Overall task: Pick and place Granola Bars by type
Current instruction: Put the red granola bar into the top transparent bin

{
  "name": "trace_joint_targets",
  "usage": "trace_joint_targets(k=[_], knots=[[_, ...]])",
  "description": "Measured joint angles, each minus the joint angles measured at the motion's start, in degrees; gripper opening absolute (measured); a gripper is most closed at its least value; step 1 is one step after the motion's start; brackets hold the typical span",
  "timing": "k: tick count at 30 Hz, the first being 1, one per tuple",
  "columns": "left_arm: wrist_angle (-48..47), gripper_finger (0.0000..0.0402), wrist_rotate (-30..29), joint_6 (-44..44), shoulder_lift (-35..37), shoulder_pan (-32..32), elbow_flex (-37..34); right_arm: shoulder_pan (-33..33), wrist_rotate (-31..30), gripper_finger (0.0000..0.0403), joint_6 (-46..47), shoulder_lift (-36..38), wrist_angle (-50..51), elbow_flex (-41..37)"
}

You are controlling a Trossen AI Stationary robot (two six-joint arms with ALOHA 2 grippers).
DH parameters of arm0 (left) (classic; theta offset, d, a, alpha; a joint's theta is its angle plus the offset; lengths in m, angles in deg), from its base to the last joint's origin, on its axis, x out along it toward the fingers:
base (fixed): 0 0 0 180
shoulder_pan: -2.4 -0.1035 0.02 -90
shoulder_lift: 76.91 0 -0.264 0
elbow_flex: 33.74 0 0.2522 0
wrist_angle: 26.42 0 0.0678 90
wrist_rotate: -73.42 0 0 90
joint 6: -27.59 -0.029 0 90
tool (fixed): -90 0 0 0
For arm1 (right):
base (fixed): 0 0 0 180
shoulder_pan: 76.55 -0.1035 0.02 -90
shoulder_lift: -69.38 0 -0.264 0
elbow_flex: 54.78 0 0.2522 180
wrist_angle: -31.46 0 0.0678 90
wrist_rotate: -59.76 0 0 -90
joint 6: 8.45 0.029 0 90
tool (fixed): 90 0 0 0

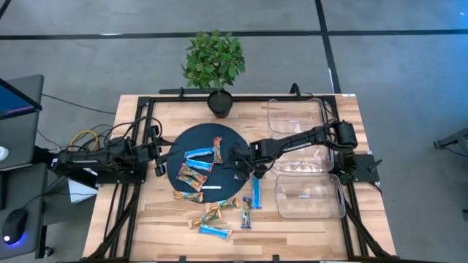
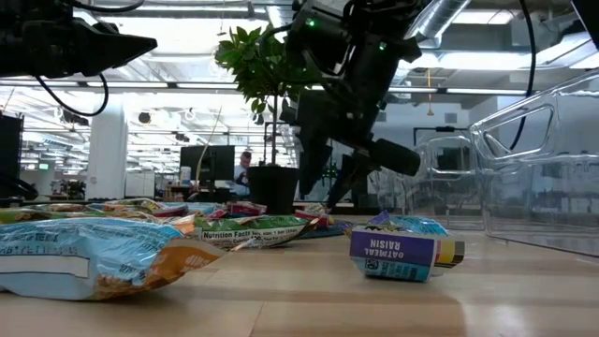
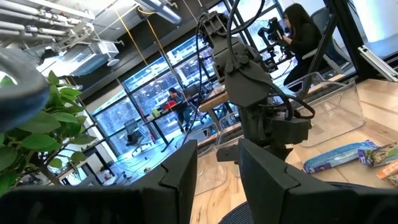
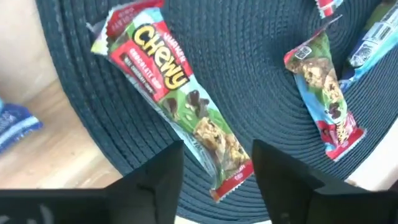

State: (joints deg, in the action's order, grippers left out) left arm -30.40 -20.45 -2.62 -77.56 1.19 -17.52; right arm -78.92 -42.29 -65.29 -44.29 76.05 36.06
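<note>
Several granola bars lie on a dark round mat (image 1: pixel 183 142), and more lie on the wood in front of it (image 1: pixel 216 231). My right gripper (image 4: pixel 217 155) points steeply down over the mat's right part (image 1: pixel 243 169). It is open, with one finger on each side of the lower end of a red-and-green Chewy bar (image 4: pixel 177 93) that lies flat on the mat. A second red-and-green bar (image 4: pixel 323 93) lies beside it. My left gripper (image 3: pixel 217 168) waits at the table's left (image 1: pixel 157 155), open by a narrow gap and holding nothing. My right gripper's fingers (image 4: pixel 158 177) come from above and lie across the Chewy bar's lower end (image 4: pixel 230 165), one on each long side. A strip of mat shows between one finger and the bar. I cannot tell whether the other finger touches it. The bar lies flat on the mat.
Clear plastic bins stand at the table's right, far (image 1: pixel 296 117), middle (image 1: pixel 311 159) and near (image 1: pixel 311 197). A potted plant (image 1: pixel 214 62) stands at the far edge. A thin white strip (image 1: pixel 210 188) lies at the mat's near rim. A blue bar (image 1: pixel 256 193) lies right of the mat.
</note>
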Motion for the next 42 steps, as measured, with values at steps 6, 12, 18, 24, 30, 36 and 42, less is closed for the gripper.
trace_joint_targets(k=[6,12,18,24,30,36,42], knots=[[0.0,0.0112,0.01,-0.02,0.0,0.0,0.0,0.21,0.1,0.0137,2.84,0.0,0.52,-0.03],[0.0,0.0112,0.0,-0.02,0.0,0.0,0.0,0.08,-1.55,0.0136,2.9,-0.02,0.46,2.09],[0.0,0.0112,0.01,-0.04,0.0,0.0,0.0,0.22,1.23,0.0137,4.62,0.0,0.29,7.2],[0.0,0.0112,0.02,-0.04,0.0,0.0,0.0,0.23,6.94,0.0133,4.07,0.0,-0.56,7.96],[0.33,0.0112,0.0,-0.04,0.0,-0.02,0.0,2.42,10.61,0.0132,4.0,0.0,-3.34,8.04],[0.45,0.0112,0.0,-0.44,-0.02,-0.02,0.0,3.26,14.1,0.0132,4.85,-0.15,-1.75,10.86],[0.7,0.0112,0.02,-0.5,-0.02,-0.02,0.0,2.6,15.32,0.0132,6.27,-7.72,9.39,18.21]])
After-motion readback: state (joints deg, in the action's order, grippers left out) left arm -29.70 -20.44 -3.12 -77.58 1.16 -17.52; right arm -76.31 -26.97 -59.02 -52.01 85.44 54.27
